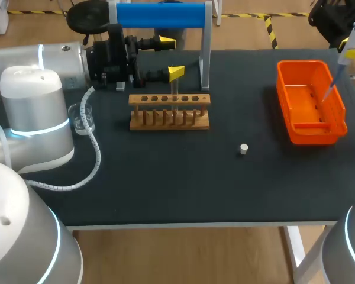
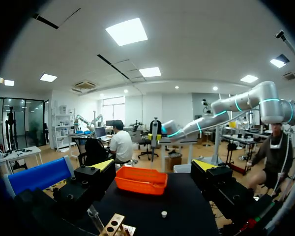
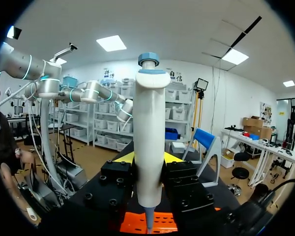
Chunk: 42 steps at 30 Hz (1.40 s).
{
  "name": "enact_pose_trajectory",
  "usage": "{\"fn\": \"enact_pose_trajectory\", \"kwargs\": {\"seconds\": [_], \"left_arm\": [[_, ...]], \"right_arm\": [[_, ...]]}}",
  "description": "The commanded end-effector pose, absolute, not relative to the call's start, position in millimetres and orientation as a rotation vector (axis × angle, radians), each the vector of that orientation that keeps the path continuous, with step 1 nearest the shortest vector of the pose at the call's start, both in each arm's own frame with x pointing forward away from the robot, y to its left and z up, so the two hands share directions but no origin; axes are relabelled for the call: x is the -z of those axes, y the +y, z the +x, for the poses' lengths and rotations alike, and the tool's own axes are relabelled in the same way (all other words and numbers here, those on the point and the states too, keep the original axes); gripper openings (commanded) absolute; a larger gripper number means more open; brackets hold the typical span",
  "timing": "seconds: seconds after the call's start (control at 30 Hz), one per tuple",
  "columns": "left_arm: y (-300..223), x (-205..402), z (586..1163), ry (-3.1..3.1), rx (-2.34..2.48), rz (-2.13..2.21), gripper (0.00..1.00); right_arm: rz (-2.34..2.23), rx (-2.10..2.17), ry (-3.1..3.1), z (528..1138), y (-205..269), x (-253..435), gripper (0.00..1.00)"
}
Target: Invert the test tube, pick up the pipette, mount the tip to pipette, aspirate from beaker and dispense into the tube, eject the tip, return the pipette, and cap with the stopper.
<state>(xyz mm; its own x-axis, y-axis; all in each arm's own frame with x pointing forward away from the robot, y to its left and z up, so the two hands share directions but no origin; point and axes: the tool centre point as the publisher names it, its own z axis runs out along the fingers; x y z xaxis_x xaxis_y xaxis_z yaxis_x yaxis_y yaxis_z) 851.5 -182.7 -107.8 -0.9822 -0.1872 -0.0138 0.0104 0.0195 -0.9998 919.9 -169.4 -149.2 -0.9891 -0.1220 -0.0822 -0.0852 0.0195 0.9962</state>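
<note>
Right wrist view, tool [image 3: 147, 158] clasping pipette [image 3: 148, 123] (white)

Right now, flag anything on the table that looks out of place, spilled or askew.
Nothing stands out. The rack sits square, the beaker stands upright with no spill showing, the stopper lies alone on the table, and the right gripper holds the pipette above the bin.

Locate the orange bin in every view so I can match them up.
Head view: orange bin on the table's right side, under the pipette.
Left wrist view: orange bin ahead of the left tool, beyond the white stopper.
Right wrist view: orange bin under the right tool, below the pipette.
Shared landmark: blue stand.
</note>
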Motion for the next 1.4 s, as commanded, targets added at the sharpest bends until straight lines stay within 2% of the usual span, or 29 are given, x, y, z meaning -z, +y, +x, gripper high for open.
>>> {"fn": "enact_pose_trajectory", "kwargs": {"seconds": [0.03, 0.6, 1.17, 1.4], "left_arm": [[-182.3, 108.0, 850.7, 2.135, 2.097, -0.187, 1.00], [-190.4, 105.0, 850.2, 2.051, 2.083, -0.234, 1.00], [-306.2, 73.1, 867.8, 2.063, 2.019, -0.206, 1.00], [-338.5, 59.7, 880.5, 2.144, 1.964, -0.159, 1.00]], "right_arm": [[0.225, 2.168, -2.229, 919.3, -169.1, 148.7, 0.00], [0.225, 2.168, -2.229, 919.3, -169.1, 148.7, 0.00], [0.225, 2.168, -2.229, 919.3, -169.1, 148.7, 0.00], [0.225, 2.168, -2.229, 919.3, -169.1, 148.7, 0.00]]}}
